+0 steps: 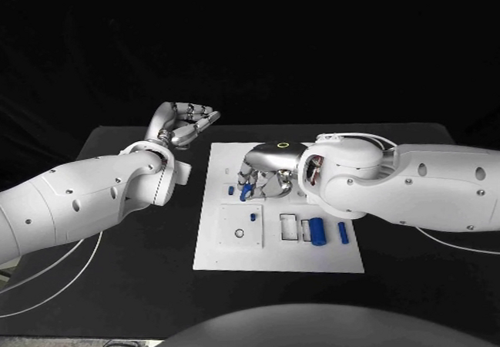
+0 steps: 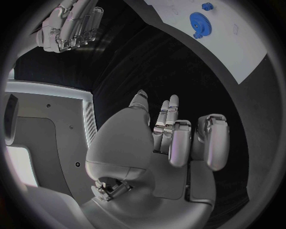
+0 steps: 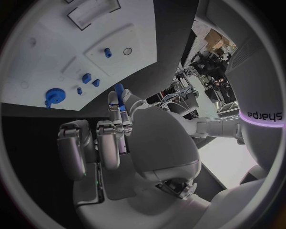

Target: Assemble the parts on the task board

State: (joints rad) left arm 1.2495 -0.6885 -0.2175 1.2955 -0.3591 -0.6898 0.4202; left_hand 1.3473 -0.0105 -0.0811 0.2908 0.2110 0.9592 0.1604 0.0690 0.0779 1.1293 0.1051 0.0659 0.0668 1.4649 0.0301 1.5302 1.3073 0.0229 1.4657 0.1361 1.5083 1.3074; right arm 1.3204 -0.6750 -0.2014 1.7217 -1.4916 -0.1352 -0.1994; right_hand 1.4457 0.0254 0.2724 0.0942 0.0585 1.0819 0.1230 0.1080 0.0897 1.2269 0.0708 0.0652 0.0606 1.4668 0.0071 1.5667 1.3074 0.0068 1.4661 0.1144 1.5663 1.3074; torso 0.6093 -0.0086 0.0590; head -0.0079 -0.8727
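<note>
over the white task board (image 1: 278,253), right hand (image 1: 265,175) pinching small blue part (image 1: 245,192)

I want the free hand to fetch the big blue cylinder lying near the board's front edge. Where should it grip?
Probably across the middle of the cylinder, fingers on its two long sides, coming straight down. It lies flat on the board, its length running front to back, with a slimmer blue pin close beside it, so keep the fingers narrow.

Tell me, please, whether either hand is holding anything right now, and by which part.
The right hand pinches a small blue part between its fingertips, by one end, above the task board. The left hand holds nothing.
</note>
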